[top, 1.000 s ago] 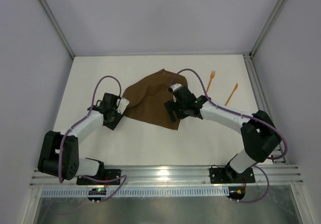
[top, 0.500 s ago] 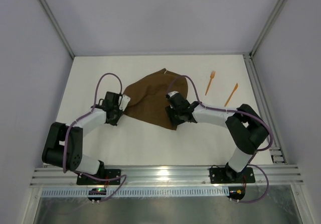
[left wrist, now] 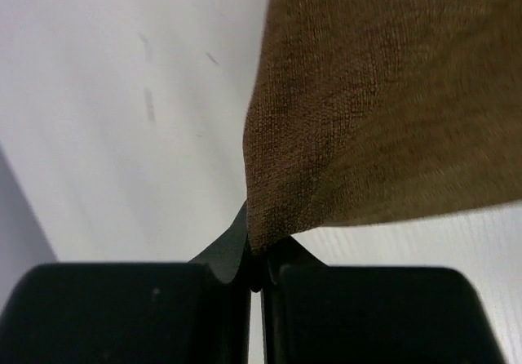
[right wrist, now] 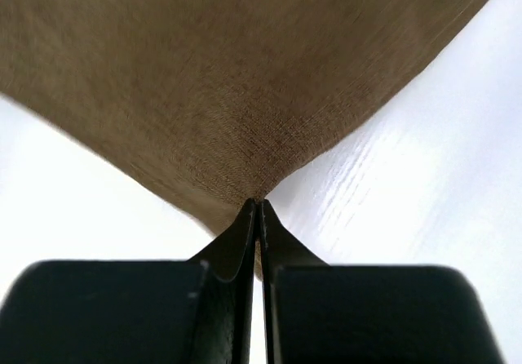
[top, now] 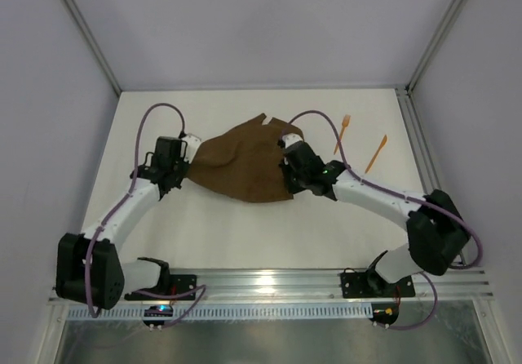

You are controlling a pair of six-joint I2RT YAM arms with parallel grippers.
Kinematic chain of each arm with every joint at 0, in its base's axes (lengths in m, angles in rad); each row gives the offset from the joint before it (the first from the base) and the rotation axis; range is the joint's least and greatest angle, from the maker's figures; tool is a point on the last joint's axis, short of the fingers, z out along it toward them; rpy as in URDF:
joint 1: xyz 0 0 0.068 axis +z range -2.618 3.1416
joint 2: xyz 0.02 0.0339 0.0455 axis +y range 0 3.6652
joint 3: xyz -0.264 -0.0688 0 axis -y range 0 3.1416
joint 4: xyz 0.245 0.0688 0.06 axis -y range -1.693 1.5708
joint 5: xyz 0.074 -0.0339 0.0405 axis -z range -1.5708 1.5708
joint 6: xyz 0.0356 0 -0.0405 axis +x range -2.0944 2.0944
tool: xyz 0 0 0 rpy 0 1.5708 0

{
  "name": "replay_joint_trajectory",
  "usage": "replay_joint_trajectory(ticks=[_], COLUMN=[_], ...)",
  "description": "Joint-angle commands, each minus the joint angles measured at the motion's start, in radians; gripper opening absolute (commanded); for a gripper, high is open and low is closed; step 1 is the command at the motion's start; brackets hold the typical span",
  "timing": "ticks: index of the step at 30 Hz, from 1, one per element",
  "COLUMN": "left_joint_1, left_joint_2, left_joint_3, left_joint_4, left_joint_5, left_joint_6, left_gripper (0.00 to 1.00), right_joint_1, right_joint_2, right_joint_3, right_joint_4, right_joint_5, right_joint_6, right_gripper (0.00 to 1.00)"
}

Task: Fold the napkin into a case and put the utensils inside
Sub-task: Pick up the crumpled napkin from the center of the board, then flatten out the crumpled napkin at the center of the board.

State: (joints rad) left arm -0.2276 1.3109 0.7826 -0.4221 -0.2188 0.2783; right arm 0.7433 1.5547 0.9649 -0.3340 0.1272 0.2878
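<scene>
Lying crumpled on the worktop (top: 245,233): napkin (top: 241,164), not yet folded, long axis roughly left-right, loose flap pointing to the far side. Left tool (left wrist: 257,258) pressed together, pinching the left corner; right tool (right wrist: 258,217) likewise on the near-right corner. Best to lift both corners level, pull taut, and lay over for a straight crease. Fork (top: 342,132) and knife (top: 376,153) far right, apart from the cloth, tips pointing away.
</scene>
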Motion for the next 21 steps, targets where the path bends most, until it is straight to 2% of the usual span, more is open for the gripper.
replay_joint_trajectory(ticks=[1,7,11,12,15,18,20,21], left_joint_1=[0.005,0.005,0.005,0.005,0.005,0.005,0.005,0.005], left_joint_2=[-0.154,-0.361,-0.447,-0.453,-0.440,-0.383,-0.322,-0.296], left_joint_3=[0.124,0.257,0.440,0.530,0.680,0.745,0.764,0.765], left_joint_4=[-0.108,-0.335,-0.525,-0.550,-0.609,-0.587,-0.546,-0.517], left_joint_5=[-0.053,-0.021,-0.034,-0.037,-0.060,-0.089,-0.138,-0.157], left_joint_6=[0.041,0.105,0.154,0.162,0.185,0.200,0.217,0.222], left_gripper=[0.00,0.00,0.00,0.00,0.00,0.00,0.00,0.00], right_joint_1=[0.004,0.002,0.004,0.004,0.002,-0.004,-0.039,-0.118], right_joint_2=[-0.223,-0.427,-0.545,-0.576,-0.585,-0.546,-0.464,-0.428], right_joint_3=[0.110,0.259,0.394,0.418,0.503,0.554,0.603,0.623], right_joint_4=[-0.051,-0.232,-0.387,-0.405,-0.448,-0.430,-0.398,-0.381], right_joint_5=[0.029,0.052,0.042,0.032,-0.029,-0.055,-0.082,-0.133], right_joint_6=[-0.039,-0.090,-0.105,-0.111,-0.124,-0.147,-0.182,-0.188], right_gripper=[0.03,0.03,0.03,0.03,0.03,0.03,0.03,0.03])
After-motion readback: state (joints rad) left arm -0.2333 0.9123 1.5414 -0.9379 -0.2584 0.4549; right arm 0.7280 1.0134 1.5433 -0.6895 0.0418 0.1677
